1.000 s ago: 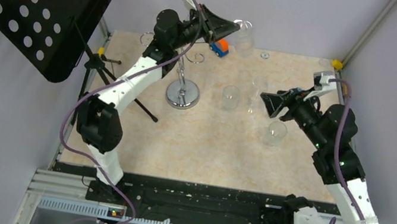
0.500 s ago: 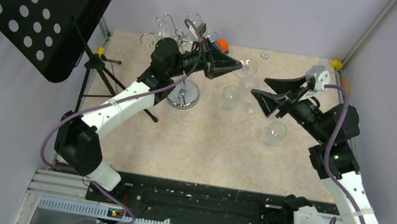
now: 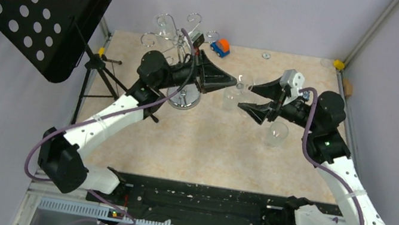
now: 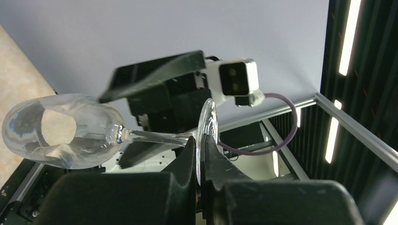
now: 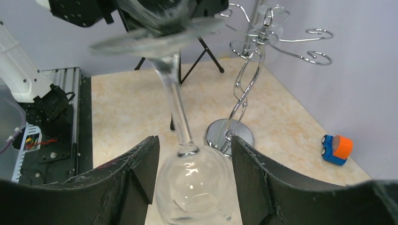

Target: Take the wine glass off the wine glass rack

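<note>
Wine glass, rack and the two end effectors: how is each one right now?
Clear stemmed wine glass: off the rack, upside down in mid-air.
Chrome wire wine glass rack: standing upright.
Left black end effector: shut on the glass's foot.
Right black end effector: open, either side of the bowl.

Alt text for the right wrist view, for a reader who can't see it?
A wine glass sits bowl-first between the right pincer's open fingers, its stem running up to a blurred foot at the top. Behind it the chrome rack stands on the table, a toy car at right.
</note>
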